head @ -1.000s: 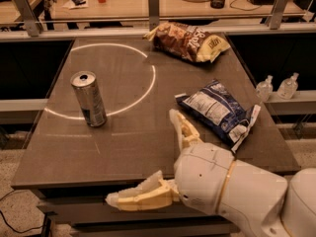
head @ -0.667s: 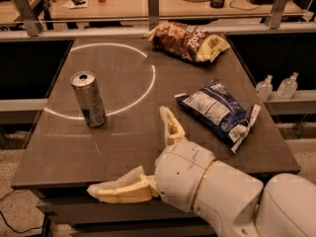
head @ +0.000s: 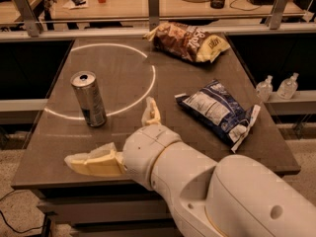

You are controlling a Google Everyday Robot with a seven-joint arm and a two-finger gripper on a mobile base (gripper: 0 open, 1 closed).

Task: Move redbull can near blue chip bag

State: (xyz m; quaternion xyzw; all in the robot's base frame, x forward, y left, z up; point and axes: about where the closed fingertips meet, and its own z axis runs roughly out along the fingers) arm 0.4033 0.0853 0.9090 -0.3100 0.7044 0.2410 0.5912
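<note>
The redbull can [head: 89,98] stands upright on the left side of the dark table [head: 118,65], silver with dark panels low on its body. The blue chip bag [head: 218,110] lies flat on the right side of the table, well apart from the can. My gripper [head: 126,137] is open and empty over the table's front middle, below and to the right of the can. One finger [head: 94,161] points left near the front edge, the other finger [head: 151,113] points toward the back. It touches neither the can nor the bag.
A brown and yellow chip bag [head: 190,42] lies at the table's back right. A white circle line [head: 148,83] is marked on the tabletop. Two small bottles [head: 276,87] stand on a ledge to the right. A railing and a desk lie behind the table.
My gripper and arm have moved left across the table's front, closer to the can. The can and both bags have not moved.
</note>
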